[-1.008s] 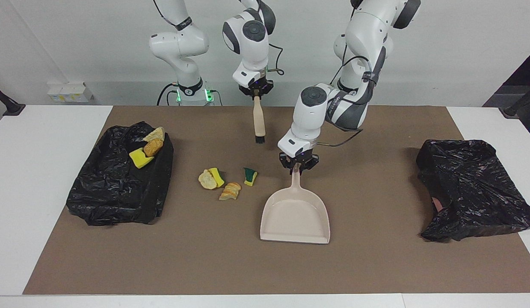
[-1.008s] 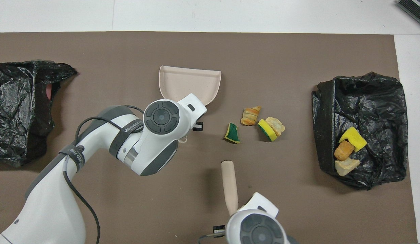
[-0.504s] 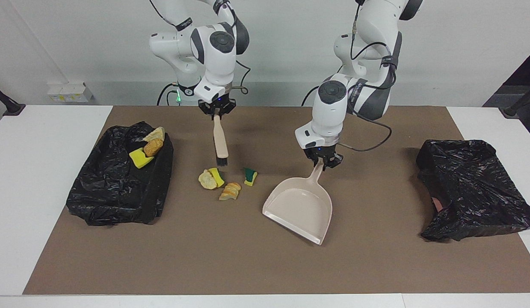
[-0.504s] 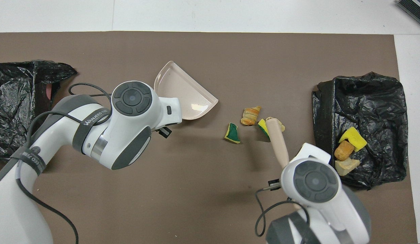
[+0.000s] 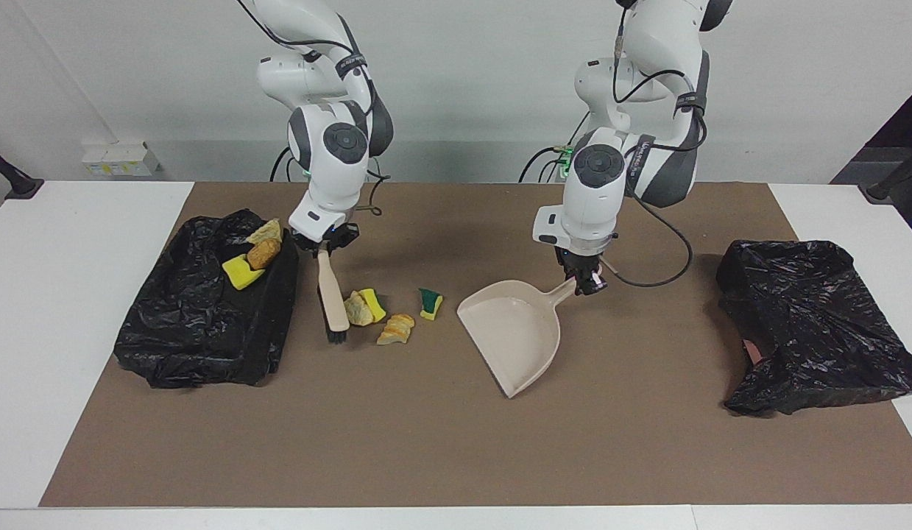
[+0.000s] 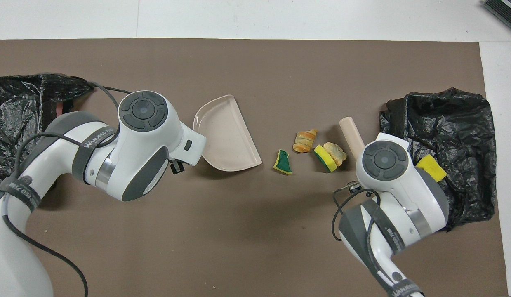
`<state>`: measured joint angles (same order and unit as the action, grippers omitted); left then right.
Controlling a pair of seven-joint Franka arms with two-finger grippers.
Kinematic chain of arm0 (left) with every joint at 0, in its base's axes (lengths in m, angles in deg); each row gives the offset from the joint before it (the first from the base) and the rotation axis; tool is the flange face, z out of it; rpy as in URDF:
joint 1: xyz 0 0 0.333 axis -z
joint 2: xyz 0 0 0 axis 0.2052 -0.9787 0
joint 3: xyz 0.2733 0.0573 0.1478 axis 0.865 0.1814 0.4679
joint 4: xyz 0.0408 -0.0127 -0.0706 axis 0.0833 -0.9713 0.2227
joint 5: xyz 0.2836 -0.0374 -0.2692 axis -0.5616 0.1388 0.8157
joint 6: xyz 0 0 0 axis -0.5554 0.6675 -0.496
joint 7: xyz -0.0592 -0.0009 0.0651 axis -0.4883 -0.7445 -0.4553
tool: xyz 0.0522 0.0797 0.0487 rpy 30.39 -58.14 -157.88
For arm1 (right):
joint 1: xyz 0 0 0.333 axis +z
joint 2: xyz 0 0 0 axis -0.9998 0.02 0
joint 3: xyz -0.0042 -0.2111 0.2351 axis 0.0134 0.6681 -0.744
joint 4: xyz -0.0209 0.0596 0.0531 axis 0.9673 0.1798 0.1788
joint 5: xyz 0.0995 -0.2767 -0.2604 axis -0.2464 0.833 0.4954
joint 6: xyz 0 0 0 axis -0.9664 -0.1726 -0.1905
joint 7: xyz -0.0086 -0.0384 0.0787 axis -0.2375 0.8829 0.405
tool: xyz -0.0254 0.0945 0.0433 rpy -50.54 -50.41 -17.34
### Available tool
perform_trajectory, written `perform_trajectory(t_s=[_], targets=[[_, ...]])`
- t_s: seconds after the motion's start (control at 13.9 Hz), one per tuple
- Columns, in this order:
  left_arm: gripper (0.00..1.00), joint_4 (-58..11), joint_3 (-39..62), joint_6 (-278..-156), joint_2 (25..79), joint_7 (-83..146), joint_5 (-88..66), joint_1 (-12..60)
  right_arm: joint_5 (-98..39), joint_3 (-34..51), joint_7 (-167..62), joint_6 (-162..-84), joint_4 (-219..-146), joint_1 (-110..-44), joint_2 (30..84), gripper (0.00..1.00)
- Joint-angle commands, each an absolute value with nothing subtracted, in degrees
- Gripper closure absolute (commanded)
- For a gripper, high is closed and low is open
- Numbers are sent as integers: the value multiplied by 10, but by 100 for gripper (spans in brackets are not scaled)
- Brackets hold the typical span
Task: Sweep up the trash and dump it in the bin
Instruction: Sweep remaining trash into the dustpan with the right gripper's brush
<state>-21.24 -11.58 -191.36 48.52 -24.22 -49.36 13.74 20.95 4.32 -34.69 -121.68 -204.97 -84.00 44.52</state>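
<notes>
My left gripper (image 5: 584, 282) is shut on the handle of the beige dustpan (image 5: 511, 335) (image 6: 226, 138). The pan lies low on the mat, its open lip turned toward the loose trash. That trash is a green-and-yellow sponge piece (image 5: 430, 302) (image 6: 283, 161), a golden-brown pastry piece (image 5: 397, 329) (image 6: 304, 141), and a yellow sponge with a beige chunk (image 5: 363, 308) (image 6: 330, 154). My right gripper (image 5: 324, 246) is shut on the brush (image 5: 332, 298) (image 6: 350, 132). Its bristles are down at the mat between these scraps and the black-lined bin (image 5: 198, 324) (image 6: 445, 119), which holds more scraps (image 5: 253, 254).
A second crumpled black bag (image 5: 816, 324) (image 6: 20, 123) lies at the left arm's end of the brown mat (image 5: 426, 456). White table shows around the mat. In the overhead view both wrists cover their own grippers.
The left gripper has swung the dustpan round so its lip faces the scraps. The right gripper has carried the brush toward the bin and lowered it beside the scraps.
</notes>
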Motion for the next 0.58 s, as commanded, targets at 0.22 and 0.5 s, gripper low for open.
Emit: perform_trajectory(t_s=[0.22, 0.5], targets=[[100, -339, -127, -1921, 580, -262, -494, 162, 174, 39, -311, -1218, -2041, -824, 489, 100], [100, -363, -131, -1922, 596, -195, -484, 169, 99, 3, -310, -1227, -2037, -809, 498, 100]])
